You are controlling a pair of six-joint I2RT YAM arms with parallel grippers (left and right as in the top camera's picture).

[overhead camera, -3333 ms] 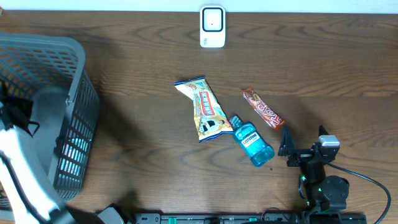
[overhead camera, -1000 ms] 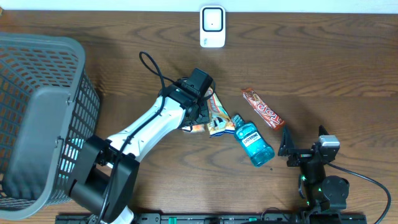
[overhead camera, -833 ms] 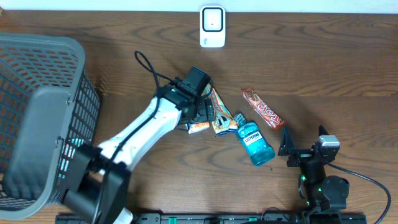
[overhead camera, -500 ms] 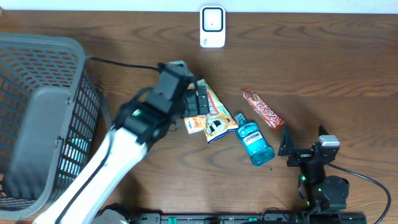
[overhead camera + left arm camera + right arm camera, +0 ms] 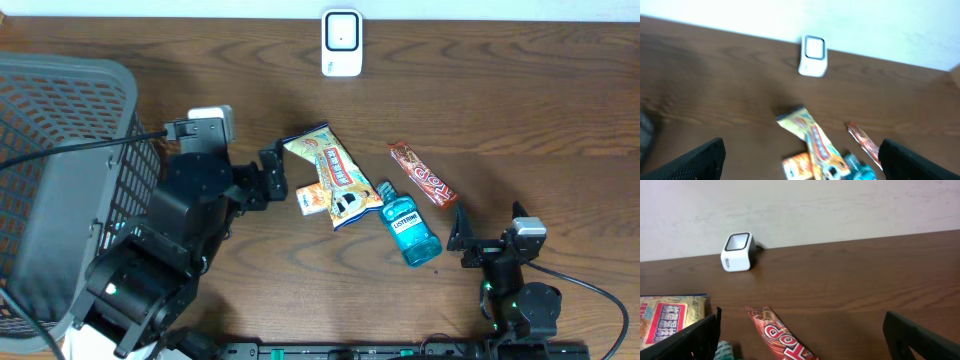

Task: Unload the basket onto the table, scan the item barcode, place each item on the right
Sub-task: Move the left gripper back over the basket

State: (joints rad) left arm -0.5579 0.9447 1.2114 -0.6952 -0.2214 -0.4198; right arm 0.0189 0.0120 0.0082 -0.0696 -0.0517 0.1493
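Left gripper (image 5: 801, 152): jaws wide, empty, just left of the snack bag (image 5: 333, 172).
Right gripper (image 5: 802, 339): jaws wide, empty, well right of it.
Scanner (image 5: 341, 42): well beyond it.

Black left arm (image 5: 185, 215), white link (image 5: 88, 330), black cable (image 5: 70, 152)

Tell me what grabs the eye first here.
The left arm looms over the table at left-centre, its open left gripper empty beside a yellow snack bag. That bag, a small orange box, a blue mouthwash bottle and a red candy bar cluster mid-table. A big gray basket stands at the left edge, a white scanner at the far edge.
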